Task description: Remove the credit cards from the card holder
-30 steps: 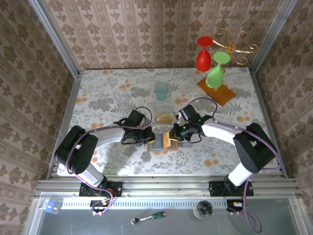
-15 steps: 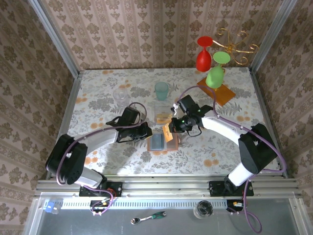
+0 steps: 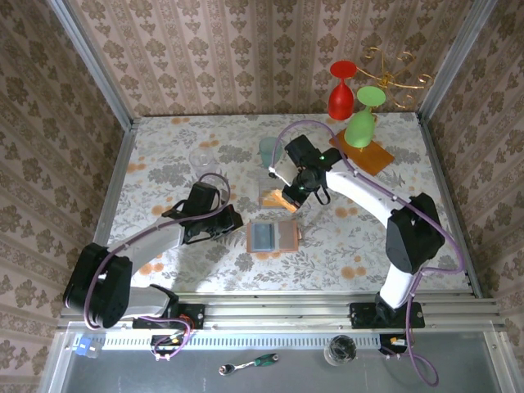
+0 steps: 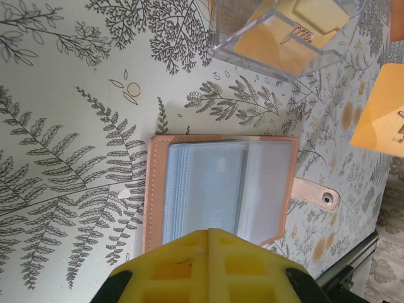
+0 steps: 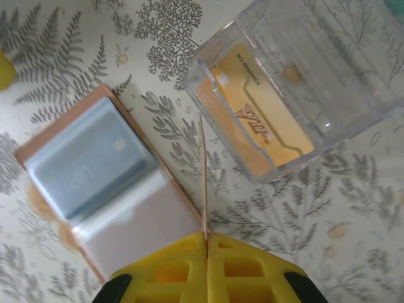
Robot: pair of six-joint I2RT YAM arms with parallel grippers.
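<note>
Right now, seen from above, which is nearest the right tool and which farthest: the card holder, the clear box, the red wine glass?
1. Clear box, just left of the right tool.
2. Card holder, nearer the arm bases.
3. Red wine glass, back right.

- Small flat tan-brown leather bifold card holder (image 3: 273,236): lies open & flat on table, grey see-through sleeves facing up, strap tab sticking out one side.
- Teal-blue plastic credit card (image 5: 88,161): tucked in sleeve on one half of holder.
- Thin orange-gold plastic credit card (image 4: 385,117): off table, pinched by right gripper (image 5: 207,240), apart from holder, near clear plastic box (image 5: 211,66).
- Second orange-gold card (image 5: 262,123): flat inside box, print side up.
</note>
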